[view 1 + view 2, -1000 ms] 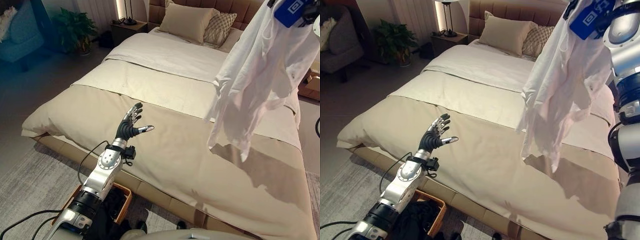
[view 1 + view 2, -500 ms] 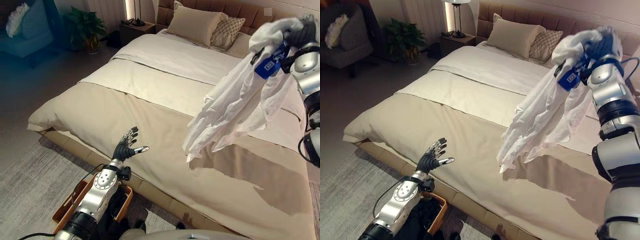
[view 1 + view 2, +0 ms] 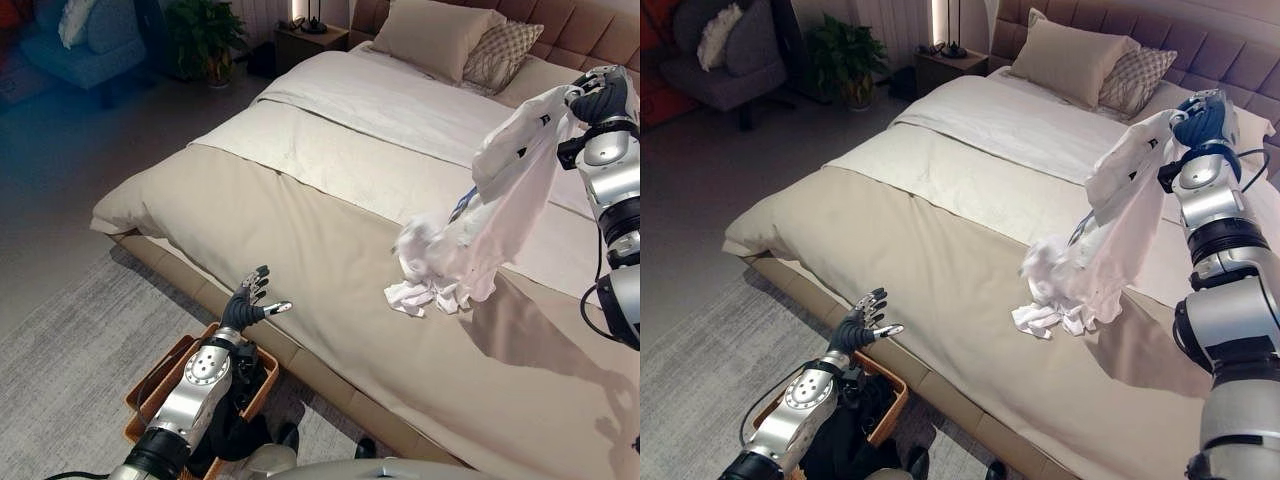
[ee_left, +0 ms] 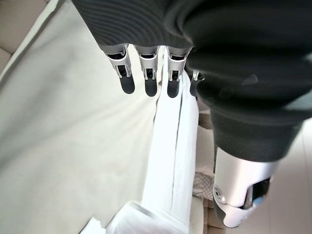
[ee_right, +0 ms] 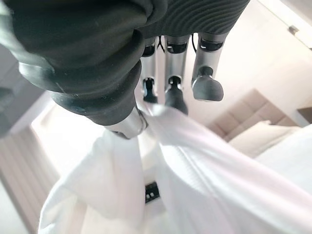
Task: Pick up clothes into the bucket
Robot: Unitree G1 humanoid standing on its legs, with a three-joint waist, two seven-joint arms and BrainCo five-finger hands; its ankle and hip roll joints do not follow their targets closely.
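left eye view: at the near left, on the grey rug (image 3: 70, 370) beside the bed's near edge, stands a brown wicker basket (image 3: 148, 385) with dark clothes (image 3: 845, 430) inside. the left hand (image 3: 247, 306) is raised just above the basket's far corner, close to the edge of the bed (image 3: 300, 240), its fingers straight and spread, thumb out to the side, holding nothing. its own wrist view shows the fingers (image 4: 148, 73) extended over the beige bedcover.

further right, a white shirt (image 3: 480, 225) hangs over the middle of the bed; its crumpled lower end touches or nearly touches the beige cover, and its upper end rises to the right hand (image 3: 598, 98) near the bed's right side. the right wrist view shows the fingers (image 5: 207, 83) curled with the white cloth bunched against them, so this hand is clamped on the shirt.

at the head of the bed lie a beige pillow (image 3: 435, 35) and a checked pillow (image 3: 505, 52). a potted plant (image 3: 205, 35) and an armchair (image 3: 725, 55) stand on the floor at the far left.
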